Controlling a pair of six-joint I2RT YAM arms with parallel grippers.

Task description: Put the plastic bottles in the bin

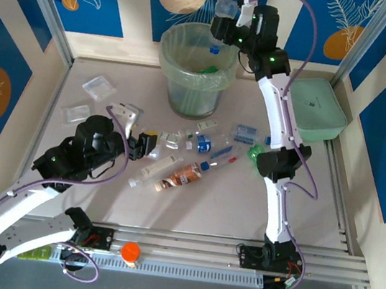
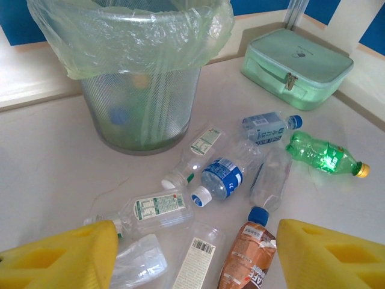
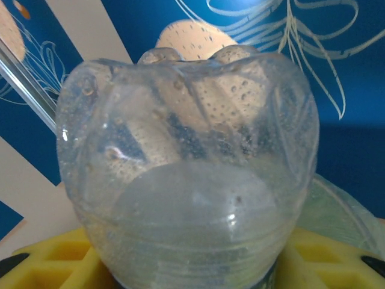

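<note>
The bin (image 1: 171, 55), silver mesh with a pale green liner, stands at the back centre and holds a few bottles. My right gripper (image 1: 230, 26) hovers over its right rim, shut on a clear plastic bottle (image 1: 226, 8) whose ribbed base (image 3: 186, 174) sits just above the yellow pads (image 3: 54, 259). Several bottles lie on the table in front of the bin (image 2: 108, 102): a brown one (image 2: 246, 256), a blue-labelled one (image 2: 224, 177), a green one (image 2: 322, 155) and clear ones (image 2: 159, 208). My left gripper (image 2: 197, 236) hangs open above them, nothing between its fingers.
A flat mint green box (image 1: 318, 109) sits at the back right, close to the right arm. Clear square trays (image 1: 98, 87) lie at the back left. An orange round object (image 1: 131, 251) rests on the front rail. Metal frame posts stand at the back corners.
</note>
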